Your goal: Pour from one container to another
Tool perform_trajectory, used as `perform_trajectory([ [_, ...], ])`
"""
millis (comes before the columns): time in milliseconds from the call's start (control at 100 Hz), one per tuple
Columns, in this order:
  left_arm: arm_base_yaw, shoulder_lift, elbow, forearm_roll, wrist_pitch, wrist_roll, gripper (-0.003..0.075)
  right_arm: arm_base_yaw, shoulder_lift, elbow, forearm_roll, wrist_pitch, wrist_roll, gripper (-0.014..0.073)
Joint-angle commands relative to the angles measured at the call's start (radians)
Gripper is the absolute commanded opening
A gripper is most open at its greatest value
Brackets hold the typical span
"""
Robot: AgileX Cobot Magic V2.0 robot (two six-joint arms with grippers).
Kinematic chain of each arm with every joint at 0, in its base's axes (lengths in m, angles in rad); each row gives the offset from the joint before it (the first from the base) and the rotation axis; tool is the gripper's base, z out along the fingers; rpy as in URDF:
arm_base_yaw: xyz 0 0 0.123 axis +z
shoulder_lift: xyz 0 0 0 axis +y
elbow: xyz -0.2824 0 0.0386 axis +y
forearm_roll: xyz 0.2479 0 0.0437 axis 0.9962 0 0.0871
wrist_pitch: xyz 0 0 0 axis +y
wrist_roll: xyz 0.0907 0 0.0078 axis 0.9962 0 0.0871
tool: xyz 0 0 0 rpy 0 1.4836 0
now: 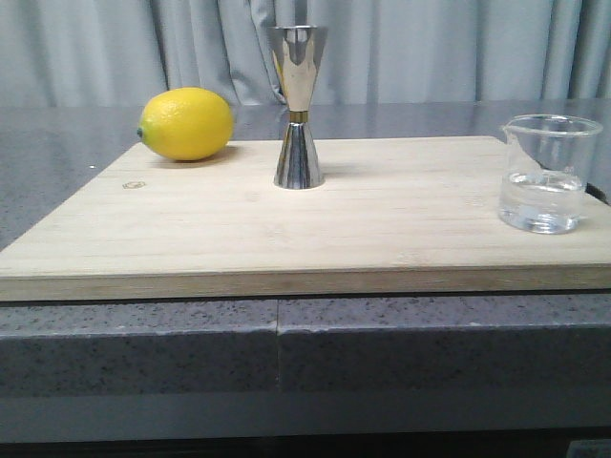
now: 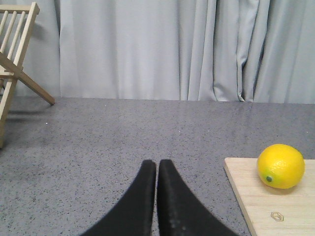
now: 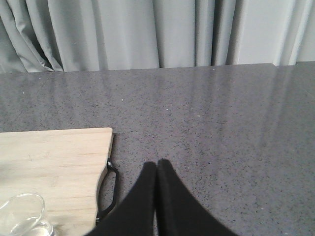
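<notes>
- I see the glass beaker [image 1: 547, 175] upright at the right end of the wooden board [image 1: 382, 229], clear liquid in the bottom (roughly a third).
- Steel jigger [image 1: 299, 107] stands mid-board toward the back, lemon [image 1: 186, 124] to its left.
- My left gripper [image 2: 157, 169]: fingers pressed together, over bare counter [image 2: 123, 137].
- Right gripper [image 3: 157, 167]: same, fingers together, off-board beside the beaker.

A clear glass beaker [image 1: 547, 174], partly filled with clear liquid, stands upright at the board's right edge. The steel hourglass jigger [image 1: 298, 105] stands upright mid-board, well apart.
</notes>
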Motion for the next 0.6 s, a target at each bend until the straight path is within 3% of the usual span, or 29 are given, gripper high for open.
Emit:
perform_trajectory([
  [0, 0.002, 0.016, -0.034, 0.000, -0.073, -0.002, -0.0021, -0.006, 0.015, -0.036, -0.011, -0.089, -0.016, -0.0064],
  [160, 0.002, 0.016, -0.034, 0.002, -0.070, -0.002, -0.0020, -0.006, 0.015, -0.030, -0.011, -0.085, -0.014, -0.0057],
  [230, 0.003, 0.016, -0.034, 0.011, -0.076, -0.002, 0.0025, -0.006, 0.015, -0.029, -0.011, -0.087, 0.013, -0.0003],
  [300, 0.003, 0.016, -0.034, 0.031, -0.076, -0.002, 0.0158, -0.006, 0.015, -0.029, -0.011, -0.092, 0.013, 0.0141],
  [390, 0.003, 0.016, -0.034, 0.057, -0.069, -0.002, 0.0401, -0.006, 0.015, -0.029, -0.011, -0.090, 0.013, 0.0386],
  [450, 0.003, 0.016, -0.034, 0.057, -0.073, -0.002, 0.0526, -0.006, 0.015, -0.029, -0.011, -0.088, 0.013, 0.0482],
  [520, 0.003, 0.016, -0.034, 0.057, -0.073, -0.002, 0.0580, -0.006, 0.015, -0.029, -0.011, -0.088, 0.013, 0.0533],
  [590, 0.003, 0.016, -0.034, 0.057, -0.073, -0.002, 0.0573, -0.006, 0.015, -0.029, -0.011, -0.088, 0.013, 0.0535],
])
